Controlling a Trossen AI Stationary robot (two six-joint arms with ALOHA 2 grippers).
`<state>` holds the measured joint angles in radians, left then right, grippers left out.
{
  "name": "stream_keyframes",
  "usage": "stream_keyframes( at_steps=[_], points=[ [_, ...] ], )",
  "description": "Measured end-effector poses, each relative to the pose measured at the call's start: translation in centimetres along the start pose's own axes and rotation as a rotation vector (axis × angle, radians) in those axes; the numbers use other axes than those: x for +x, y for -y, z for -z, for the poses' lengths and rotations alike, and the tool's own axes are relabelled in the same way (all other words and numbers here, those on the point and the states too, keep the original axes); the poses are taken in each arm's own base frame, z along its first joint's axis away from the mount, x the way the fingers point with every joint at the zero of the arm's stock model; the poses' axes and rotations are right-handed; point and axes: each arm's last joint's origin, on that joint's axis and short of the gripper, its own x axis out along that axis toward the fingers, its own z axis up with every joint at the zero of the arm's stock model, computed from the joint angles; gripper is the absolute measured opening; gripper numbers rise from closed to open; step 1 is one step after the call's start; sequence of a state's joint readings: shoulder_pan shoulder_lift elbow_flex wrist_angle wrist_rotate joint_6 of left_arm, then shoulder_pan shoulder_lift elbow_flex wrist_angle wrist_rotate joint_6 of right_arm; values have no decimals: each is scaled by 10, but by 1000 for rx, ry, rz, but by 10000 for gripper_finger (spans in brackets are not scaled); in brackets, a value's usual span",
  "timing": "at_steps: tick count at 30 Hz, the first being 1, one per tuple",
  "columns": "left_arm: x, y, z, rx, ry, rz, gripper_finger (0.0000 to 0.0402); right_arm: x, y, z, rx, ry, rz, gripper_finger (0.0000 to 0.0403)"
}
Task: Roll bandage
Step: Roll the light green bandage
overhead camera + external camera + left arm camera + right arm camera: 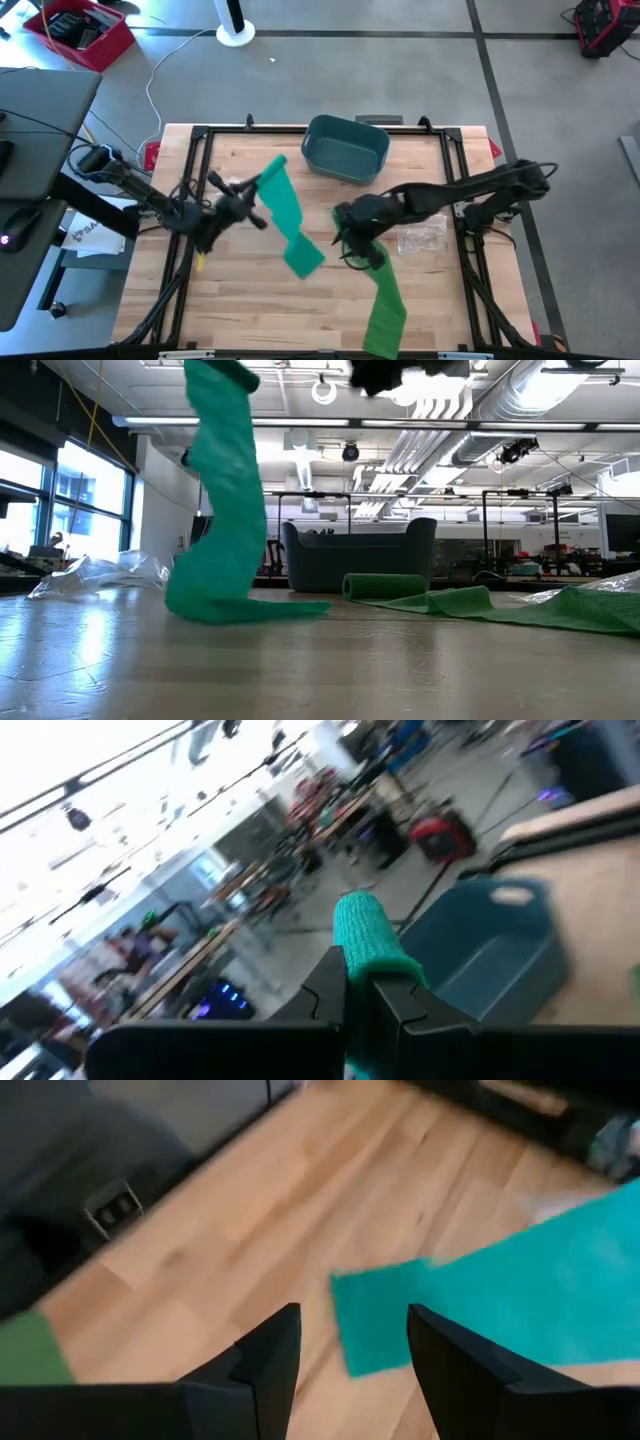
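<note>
Teal bandage strip (215, 510): hanging at frame left, tail on wooden table (250, 300)
Left gripper (262, 186): clamping its top
Right gripper (352, 240): fingers apart, over green bandage (383, 300)

We see two slim arms built of dark, almost black links and rounded joints, with thin black cables looping beside the left arm (130, 185) and the right arm (480, 190). The right gripper (345, 1355) ends in two broad, flat, matte black fingers with angled edges.
</note>
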<state>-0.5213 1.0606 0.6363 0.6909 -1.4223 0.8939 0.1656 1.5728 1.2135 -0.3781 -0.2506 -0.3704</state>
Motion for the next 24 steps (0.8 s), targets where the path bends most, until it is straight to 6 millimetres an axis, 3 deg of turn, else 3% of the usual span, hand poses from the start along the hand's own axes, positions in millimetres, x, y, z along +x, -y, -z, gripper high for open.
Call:
stream_keyframes(
  at_steps=[9,16,24],
  points=[
    [7,-33,49,-87,-13,-61,3,67,65,50,17,-55,-37,176],
    [17,-34,73,-65,-75,-139,3,118,95,60,-13,-93,-153,176],
    [27,-33,86,-73,-119,-198,3,159,122,72,-87,-132,-257,176]
  ],
)
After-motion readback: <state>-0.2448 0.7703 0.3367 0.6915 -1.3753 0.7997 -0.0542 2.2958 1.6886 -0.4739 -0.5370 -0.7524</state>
